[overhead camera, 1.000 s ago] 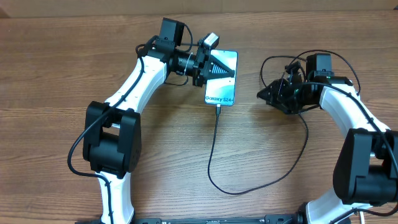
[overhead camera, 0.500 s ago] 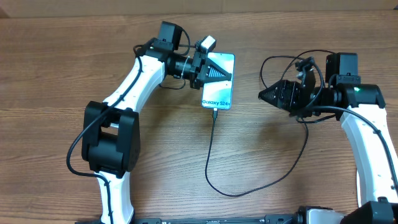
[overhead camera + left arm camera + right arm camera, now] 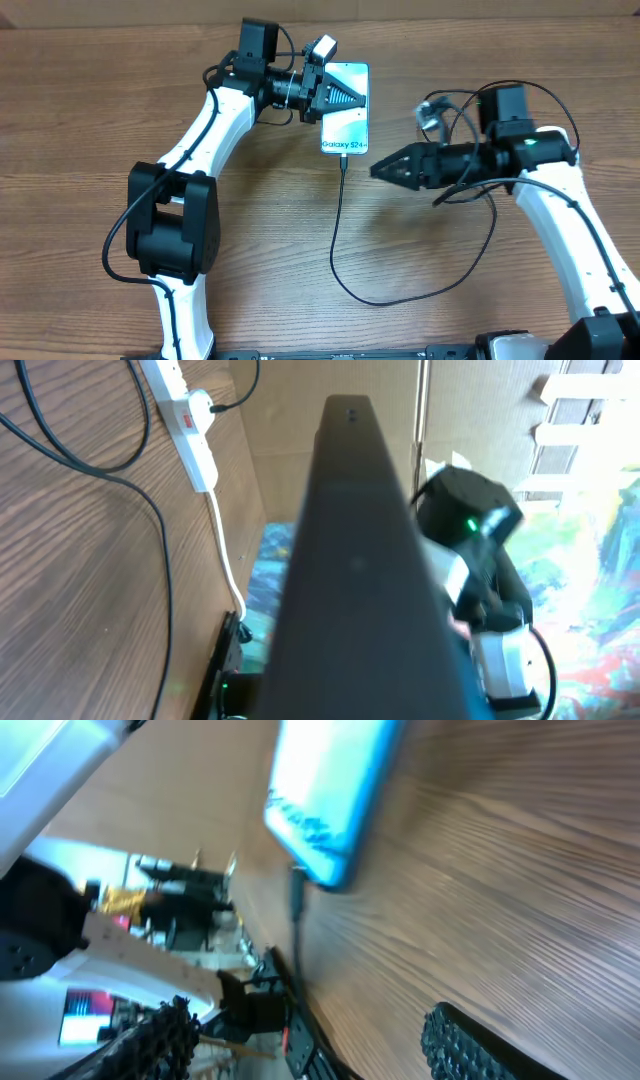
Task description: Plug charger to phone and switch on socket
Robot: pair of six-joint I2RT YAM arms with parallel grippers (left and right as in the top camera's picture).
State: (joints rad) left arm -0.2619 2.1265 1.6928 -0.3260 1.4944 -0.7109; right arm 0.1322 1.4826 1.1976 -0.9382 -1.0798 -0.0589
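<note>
The phone (image 3: 347, 118), with a light blue screen and a white "Galaxy" band, is held up above the back middle of the table. My left gripper (image 3: 340, 98) is shut on its middle. In the left wrist view the phone (image 3: 360, 560) shows as a dark edge filling the middle. The black charger (image 3: 338, 240) cable is plugged into the phone's near end, and its connector (image 3: 297, 895) shows below the phone (image 3: 330, 790). My right gripper (image 3: 383, 170) is open, just right of the plug, with nothing between its jaws. The white socket (image 3: 185, 410) has a red switch; overhead only a bit of the socket (image 3: 429, 114) shows behind my right arm.
The charger cable loops over the wood towards the front and back up to the right. A white cord (image 3: 225, 550) runs from the socket to the table edge. Cardboard walls stand beyond the table.
My right gripper swung left from the socket area toward the phone's plug end and opened wider. My left gripper barely moved, with the phone still in it.
</note>
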